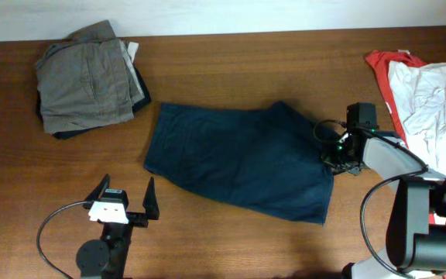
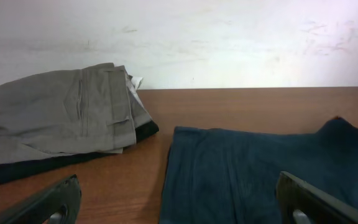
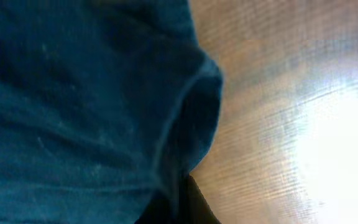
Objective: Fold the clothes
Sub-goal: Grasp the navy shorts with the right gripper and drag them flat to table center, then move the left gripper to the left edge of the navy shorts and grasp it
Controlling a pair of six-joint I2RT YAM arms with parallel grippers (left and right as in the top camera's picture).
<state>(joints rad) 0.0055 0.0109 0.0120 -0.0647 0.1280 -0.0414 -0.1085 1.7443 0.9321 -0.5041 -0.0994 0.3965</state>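
The dark navy-blue shorts lie spread flat on the table's middle. They also show in the left wrist view and fill the left of the right wrist view. My left gripper is open and empty, just in front of the shorts' left edge, with its fingers wide apart. My right gripper is at the shorts' right edge, and its dark finger is closed on a raised fold of the navy cloth. Grey-khaki shorts lie folded at the back left.
The grey-khaki shorts sit on top of a dark folded garment. A red garment and crumpled white ones lie piled at the right edge. A pale wall runs behind the table.
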